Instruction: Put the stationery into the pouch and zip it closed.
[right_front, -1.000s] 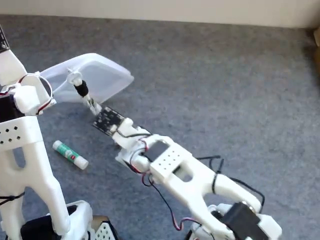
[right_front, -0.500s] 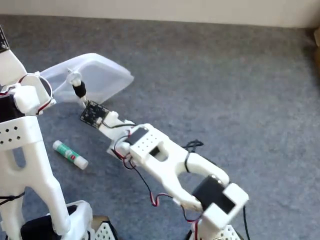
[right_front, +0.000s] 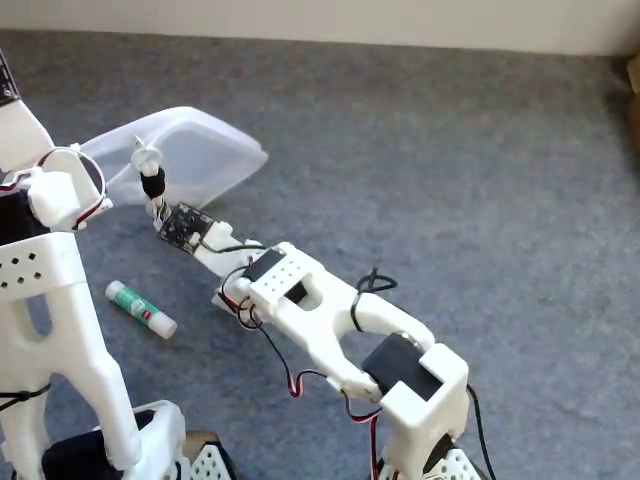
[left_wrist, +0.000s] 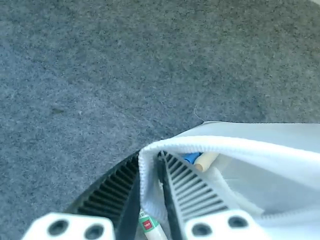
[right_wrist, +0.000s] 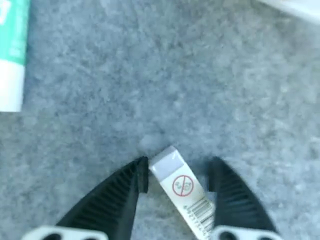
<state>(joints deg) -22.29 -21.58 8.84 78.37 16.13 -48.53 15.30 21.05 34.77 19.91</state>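
Bench: grey, carpet-like cover (right_front: 450, 150); we see both arms working toward its left side.

Step in hand: we judge it to be picking up the white stick (right_wrist: 180, 187) from the bench. We would line the stick's long axis up with the opening and carry its free end over the lip before letting go. The other arm should hold the lip firm so the mouth does not sag shut.

Pouch (right_front: 190, 150): soft, translucent white, lying at the far left of the bench. Its mouth is lifted open, and a blue item and a tan one lie inside.

Left gripper (left_wrist: 150, 160): closed narrow on the pouch's lip, with the fabric pinched between the jaws.

Right gripper (right_front: 152, 185): over the bench away from the pouch mouth, open around the white stick.

Glue stick (right_front: 140, 308): green and white, lying on the bench apart from the pouch, not yet packed.

White stick: small, with a printed label. It sits slantwise between the jaws, only a short end poking past them — we think it may swivel.
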